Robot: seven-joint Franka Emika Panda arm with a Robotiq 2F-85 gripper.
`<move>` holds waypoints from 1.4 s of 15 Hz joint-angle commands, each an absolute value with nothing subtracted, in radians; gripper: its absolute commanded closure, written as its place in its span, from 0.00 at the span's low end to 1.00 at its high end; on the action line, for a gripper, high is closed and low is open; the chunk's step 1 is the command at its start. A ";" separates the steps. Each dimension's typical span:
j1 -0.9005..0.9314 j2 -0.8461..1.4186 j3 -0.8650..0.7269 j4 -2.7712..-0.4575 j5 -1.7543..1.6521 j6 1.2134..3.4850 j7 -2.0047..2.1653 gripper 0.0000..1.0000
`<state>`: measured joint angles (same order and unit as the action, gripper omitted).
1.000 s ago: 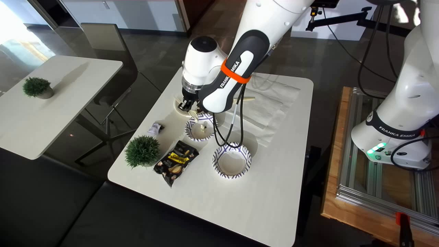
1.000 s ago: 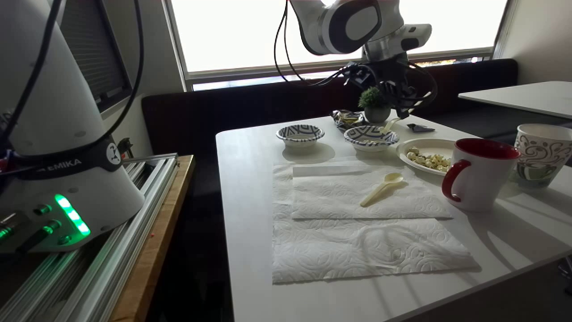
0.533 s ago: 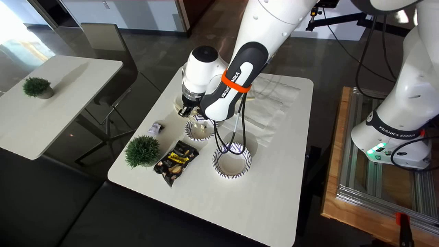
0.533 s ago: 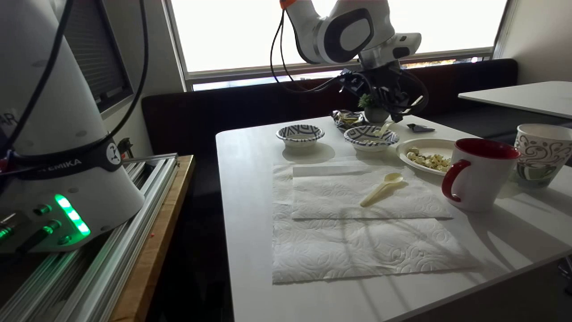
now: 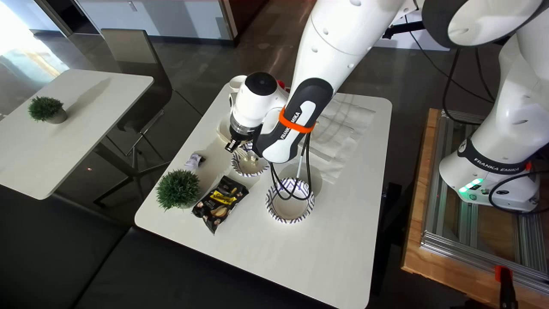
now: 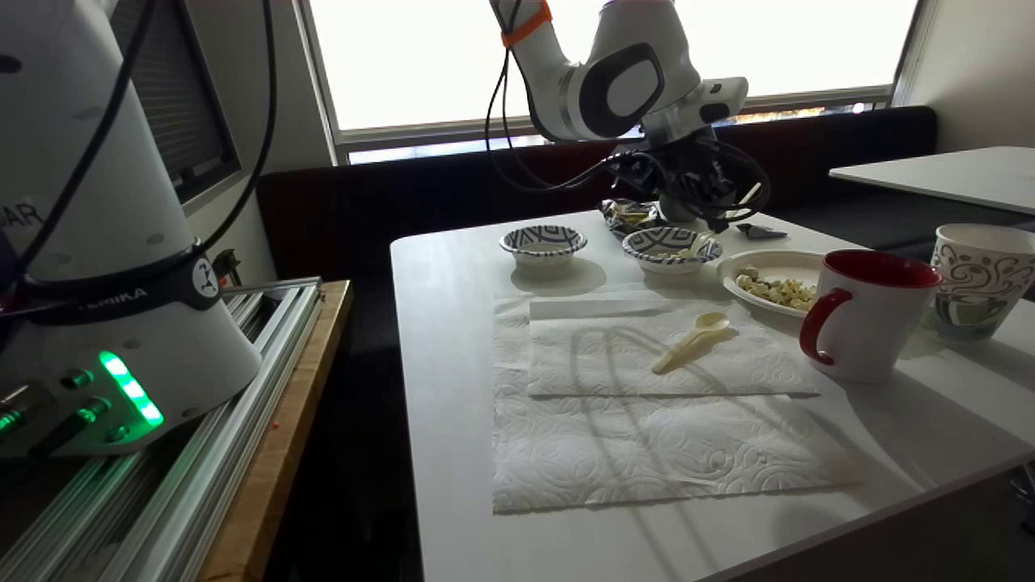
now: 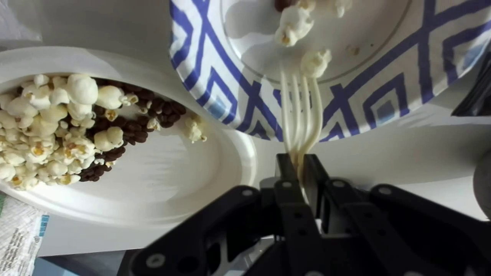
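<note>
I have the fingers (image 7: 287, 172) pinched on the fork (image 7: 298, 147) just behind its tines; in an exterior view the handle (image 6: 751, 193) angles up beyond the grip. The tines slope over the rim of the bowl (image 7: 238, 69), which holds a few bits of popcorn (image 7: 294, 25). One piece sits at a tine's tip; whether it is caught there or only lying behind, I can't tell.

I'd read the step in hand as working the fork at the bowl's contents. To my judgement, the next move calls for a firm pinch and a small, steady tilt, minding the rim under the tines.

Beside the bowl, the plate (image 7: 180, 168) carries a heap of popcorn and dark beans (image 7: 168, 113); its edge leaves little room to swing that way. Farther out lie the bag (image 5: 221, 201), the plant (image 5: 178, 189) and a wrapper (image 5: 194, 160). A second bowl (image 5: 289, 208) stands apart on the desk (image 5: 330, 249); in an exterior view my dangling cables (image 5: 309, 171) cross in front of it. The spoon (image 6: 687, 343) rests on paper towels (image 6: 647, 436), near the mug (image 6: 873, 315) and cup (image 6: 982, 279).
</note>
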<state>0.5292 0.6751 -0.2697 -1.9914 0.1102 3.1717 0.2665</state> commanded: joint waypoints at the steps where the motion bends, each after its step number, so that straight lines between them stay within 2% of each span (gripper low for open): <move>1: 0.598 0.705 -0.329 -1.992 0.105 3.194 0.286 0.97; 11: 0.721 0.684 -0.413 -2.041 0.125 3.306 0.217 0.97; 21: 0.842 0.723 -0.543 -2.078 0.149 3.308 0.197 0.97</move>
<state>0.7799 0.6986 -0.4822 -2.0603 0.1152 3.2796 0.2201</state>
